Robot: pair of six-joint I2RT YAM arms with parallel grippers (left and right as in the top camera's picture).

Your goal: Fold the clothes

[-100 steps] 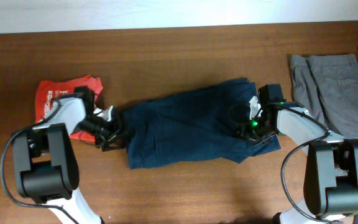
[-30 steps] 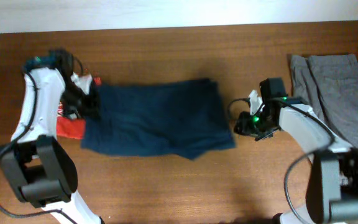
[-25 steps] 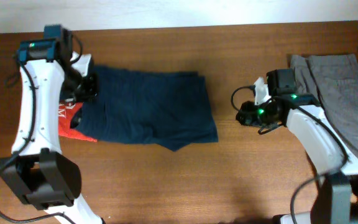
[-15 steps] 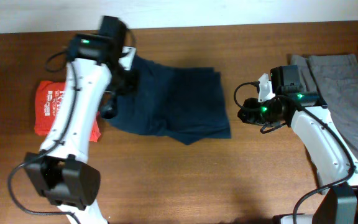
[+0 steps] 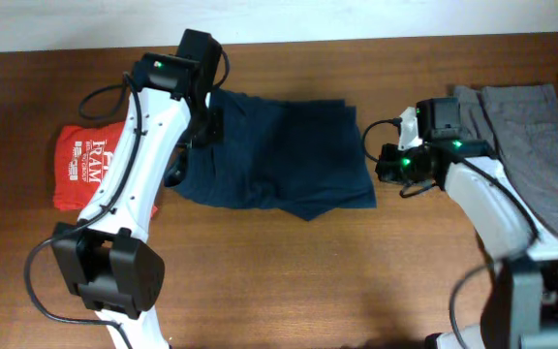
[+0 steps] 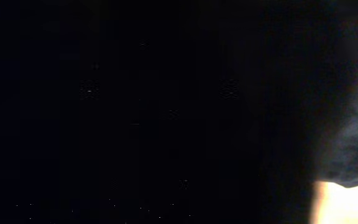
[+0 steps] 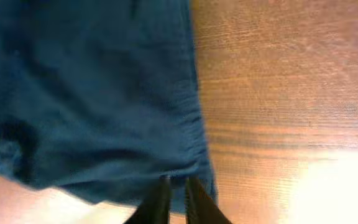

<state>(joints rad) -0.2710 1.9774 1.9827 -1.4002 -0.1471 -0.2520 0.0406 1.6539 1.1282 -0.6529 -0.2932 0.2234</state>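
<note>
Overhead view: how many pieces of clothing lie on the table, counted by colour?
Dark navy folded cloth garment: 1
Red printed cloth garment: 1
Grey cloth garment: 1, perhaps layered
Total: 3

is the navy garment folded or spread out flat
Folded: the navy garment lies as a compact block, with layered edges showing near its top right corner. Its lower edge is uneven.

left wrist view: near-black | left claw [image 5: 201, 126]: jaws hidden | grey clothes [image 5: 526, 136]: cut by right edge
</note>
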